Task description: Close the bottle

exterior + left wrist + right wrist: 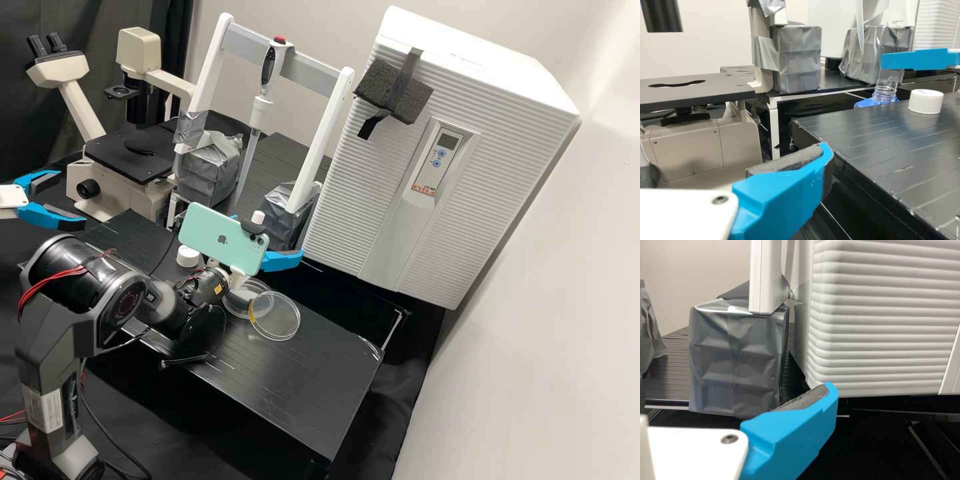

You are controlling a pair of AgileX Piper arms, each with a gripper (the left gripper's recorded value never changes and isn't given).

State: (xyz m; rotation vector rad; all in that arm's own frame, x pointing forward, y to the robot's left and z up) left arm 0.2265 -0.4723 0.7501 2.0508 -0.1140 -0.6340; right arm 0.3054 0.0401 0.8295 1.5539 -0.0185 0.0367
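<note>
Between the two hands, on the left part of the desk (300,380), lies the white cap (189,255), flat on the black surface and apart from the bottle (886,90). The bottle stands upright at the right hand (875,80), its clear threaded neck open and pointing straight up, so its long axis is vertical and the cap has to meet it from above. From the high camera the bottle is hidden behind the mint-green phone (225,239) mounted on the right wrist. Whether the right hand is clenched on the bottle or merely beside it cannot be told.

Off the desk's left edge, just in front of the microscope (110,167), the left hand (67,198) hangs released and empty, its opening facing right across the desk. From it the cap lies to the right, with the bottle just beyond and slightly farther back. The right arm's wrist is just beside the cap, but its hand is already past it at the bottle. So the free left hand looks the likelier one to fetch the cap, with a reach rightward.
</note>
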